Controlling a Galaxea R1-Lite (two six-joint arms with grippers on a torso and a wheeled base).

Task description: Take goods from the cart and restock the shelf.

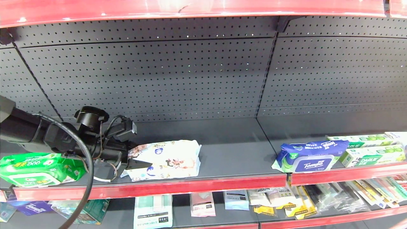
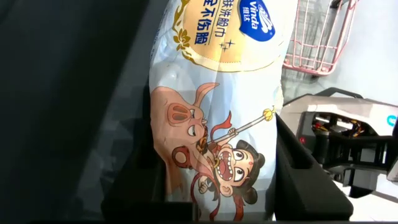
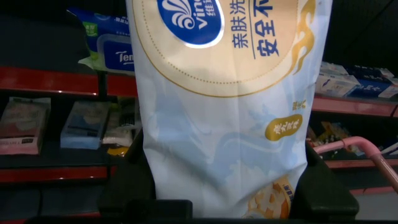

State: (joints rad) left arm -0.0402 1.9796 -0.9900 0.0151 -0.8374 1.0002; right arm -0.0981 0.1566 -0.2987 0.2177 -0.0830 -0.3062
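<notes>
A white tissue pack with a cartoon print (image 1: 165, 160) lies on the dark middle shelf (image 1: 229, 149), near its red front edge. My left gripper (image 1: 130, 159) is at the pack's left end and shut on it. In the left wrist view the same pack (image 2: 214, 124) sits between the black fingers (image 2: 305, 180). My right gripper (image 3: 224, 193) is shut on a second white and pale blue pack (image 3: 224, 124), held upright in front of lower shelves; its black fingers (image 3: 323, 186) flank the pack.
A green pack (image 1: 35, 168) lies at the shelf's left end. A blue wipes pack (image 1: 310, 156) and green-white boxes (image 1: 372, 149) are on the right. Small goods (image 1: 286, 200) fill the shelf below. The pink cart (image 2: 323, 37) stands behind.
</notes>
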